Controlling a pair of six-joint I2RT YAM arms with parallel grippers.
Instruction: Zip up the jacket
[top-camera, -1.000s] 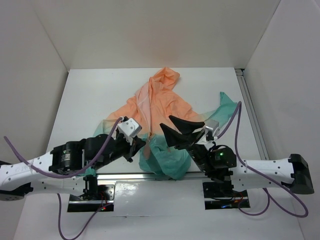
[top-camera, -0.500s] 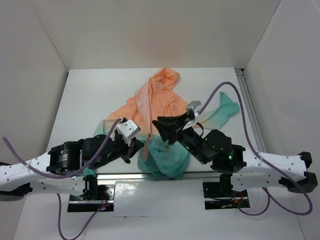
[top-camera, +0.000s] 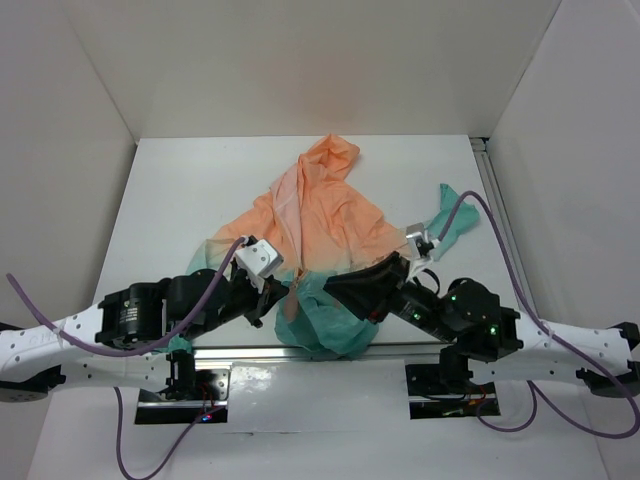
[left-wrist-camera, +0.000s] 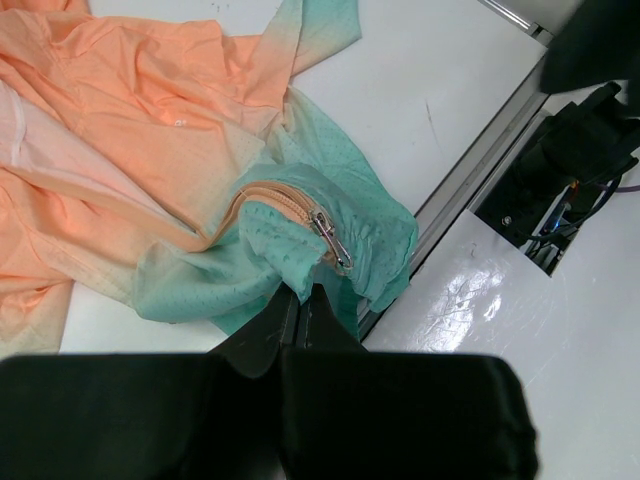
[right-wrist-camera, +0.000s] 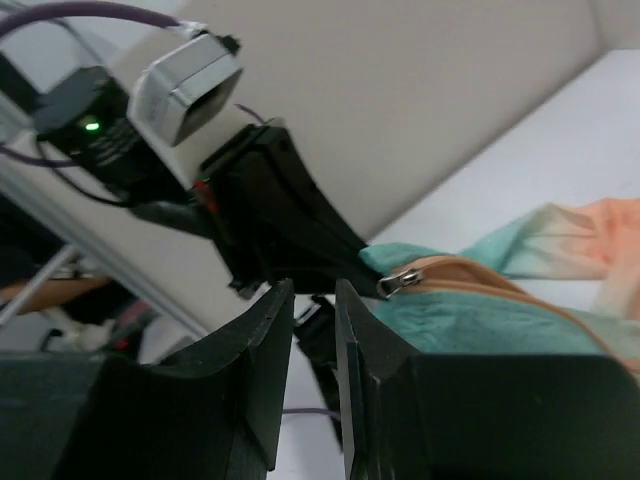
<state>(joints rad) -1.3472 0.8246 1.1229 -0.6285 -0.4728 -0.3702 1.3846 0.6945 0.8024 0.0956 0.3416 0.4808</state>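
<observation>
The jacket (top-camera: 320, 205) lies crumpled on the white table, peach-orange at the far end and teal at the near hem. My left gripper (top-camera: 283, 292) is shut on a fold of the teal hem (left-wrist-camera: 290, 262), just below the foot of the orange zipper. The metal zipper slider (left-wrist-camera: 328, 230) sits right above its fingertips. My right gripper (top-camera: 336, 284) reaches in from the right, low over the hem. Its jaws stand a narrow gap apart around nothing, right gripper (right-wrist-camera: 314, 292). The zipper pull (right-wrist-camera: 398, 281) hangs just right of its right fingertip, against the left gripper's black fingers (right-wrist-camera: 290, 225).
A metal rail (top-camera: 300, 352) runs along the table's near edge, and the teal hem hangs over it. One sleeve with a teal cuff (top-camera: 455, 212) trails to the right. White walls close in the table on three sides.
My right arm has moved slightly down and toward the near edge from above the jacket to the hem beside the zipper pull, and its jaws have narrowed. The left gripper has kept its grip in place.
</observation>
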